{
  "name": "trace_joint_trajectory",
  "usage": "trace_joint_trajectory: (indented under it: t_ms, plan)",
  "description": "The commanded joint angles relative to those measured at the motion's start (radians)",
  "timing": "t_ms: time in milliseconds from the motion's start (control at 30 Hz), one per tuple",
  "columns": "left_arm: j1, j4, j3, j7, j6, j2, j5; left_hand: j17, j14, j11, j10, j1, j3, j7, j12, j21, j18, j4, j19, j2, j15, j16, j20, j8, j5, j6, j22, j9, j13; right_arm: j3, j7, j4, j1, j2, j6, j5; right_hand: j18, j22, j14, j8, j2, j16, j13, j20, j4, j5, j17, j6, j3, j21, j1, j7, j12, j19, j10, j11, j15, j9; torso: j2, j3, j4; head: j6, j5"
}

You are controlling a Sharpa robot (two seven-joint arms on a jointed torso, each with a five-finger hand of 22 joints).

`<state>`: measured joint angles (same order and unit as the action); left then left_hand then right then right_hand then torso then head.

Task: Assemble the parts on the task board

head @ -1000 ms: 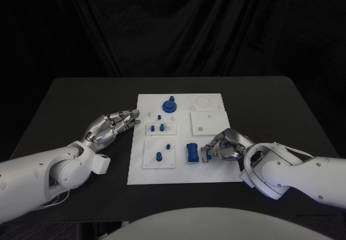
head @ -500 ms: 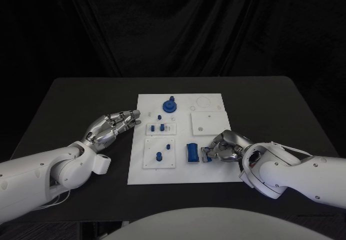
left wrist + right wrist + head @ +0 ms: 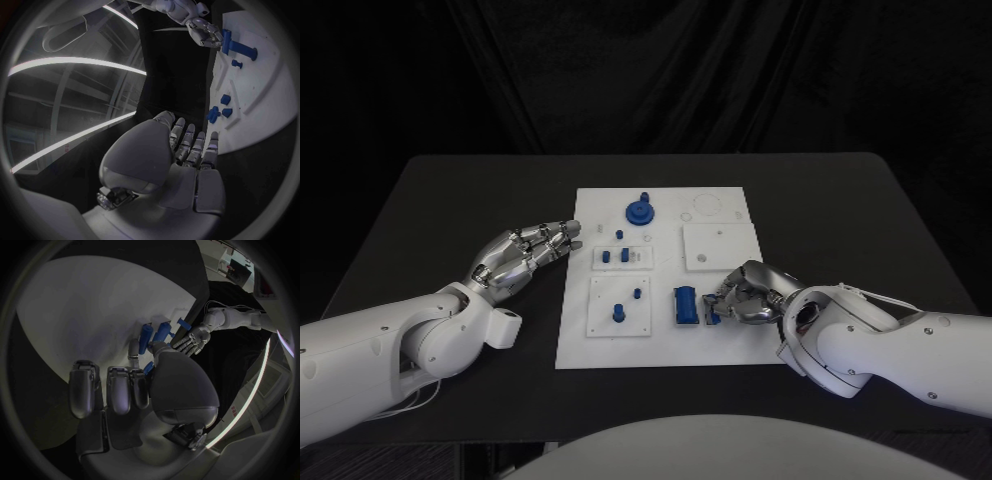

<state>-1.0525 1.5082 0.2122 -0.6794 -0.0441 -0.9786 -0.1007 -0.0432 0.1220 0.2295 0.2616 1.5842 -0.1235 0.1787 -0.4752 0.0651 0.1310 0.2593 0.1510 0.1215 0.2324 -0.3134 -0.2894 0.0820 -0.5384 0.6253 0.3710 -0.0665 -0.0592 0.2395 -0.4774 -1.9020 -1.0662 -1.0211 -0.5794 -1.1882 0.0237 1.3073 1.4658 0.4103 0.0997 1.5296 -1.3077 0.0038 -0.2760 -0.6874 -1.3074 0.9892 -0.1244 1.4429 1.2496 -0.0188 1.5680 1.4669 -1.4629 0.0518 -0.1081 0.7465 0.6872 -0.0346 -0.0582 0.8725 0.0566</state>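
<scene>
**Task board, parts and two hands: holdings at this moment**

We list the black table first, carrying the white task board at its centre. The left arm enters from 8 o'clock; the right arm from 4 o'clock. The left hand lies at the board's 9 o'clock edge, fingers extended side by side, holding nothing. The right hand sits at the board's 4 o'clock side, fingers curled against a small blue piece; we cannot tell whether it grips that piece. Just beside it, towards 9 o'clock, stands the blue block. At 12 o'clock on the board we record a round blue part. Small blue pegs occupy the centre-left plates.
</scene>
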Motion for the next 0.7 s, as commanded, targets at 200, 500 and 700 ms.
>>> trace_joint_trajectory:
  t_ms: [200,500,700]
  plan:
    - [0.002,0.000,-0.001,-0.056,-0.017,0.002,0.002,-0.002,-0.002,0.009,-0.001,0.009,-0.007,0.039,-0.003,0.005,-0.008,0.002,0.006,0.002,0.006,-0.006,-0.001,0.006,-0.006,0.000,-0.003,0.000,-0.001,0.000,-0.031,0.002,0.002,0.003,0.024,-0.010,0.013,0.214,0.085,-0.006,-0.011,-0.008,-0.263,0.002,-0.014,0.171,-0.156,-0.001,0.043,-0.010,-0.073,-0.006,0.003,0.046,-0.108,-0.006,0.003,-0.008,0.000,-0.0002,0.0002,0.000,-0.002]
    - [0.003,-0.002,-0.001,-0.053,-0.019,0.002,0.002,-0.002,-0.001,0.009,-0.001,0.009,-0.008,0.039,-0.003,0.005,-0.009,0.001,0.007,0.002,0.007,-0.006,-0.001,0.006,-0.006,0.000,0.000,0.000,-0.001,0.000,-0.054,0.003,0.002,0.004,0.045,-0.031,0.014,0.214,0.085,-0.004,-0.014,-0.008,-0.263,0.007,-0.014,0.351,-0.155,-0.001,0.109,-0.012,-0.128,-0.011,0.003,0.045,-0.108,-0.011,0.007,-0.012,0.000,-0.0001,0.0001,0.000,0.000]
    - [0.003,-0.002,-0.001,-0.052,-0.020,0.003,0.002,-0.002,-0.001,0.009,-0.001,0.009,-0.008,0.039,-0.003,0.005,-0.009,0.001,0.007,0.002,0.007,-0.006,-0.001,0.006,-0.006,0.000,0.000,0.000,-0.001,0.000,-0.036,0.000,0.002,-0.001,0.017,-0.033,0.014,0.214,0.085,-0.001,-0.019,-0.007,-0.263,0.007,-0.015,0.370,-0.156,0.001,0.117,-0.011,-0.130,-0.010,0.003,0.046,-0.108,-0.010,0.007,-0.011,0.000,0.0000,-0.0005,0.000,-0.002]
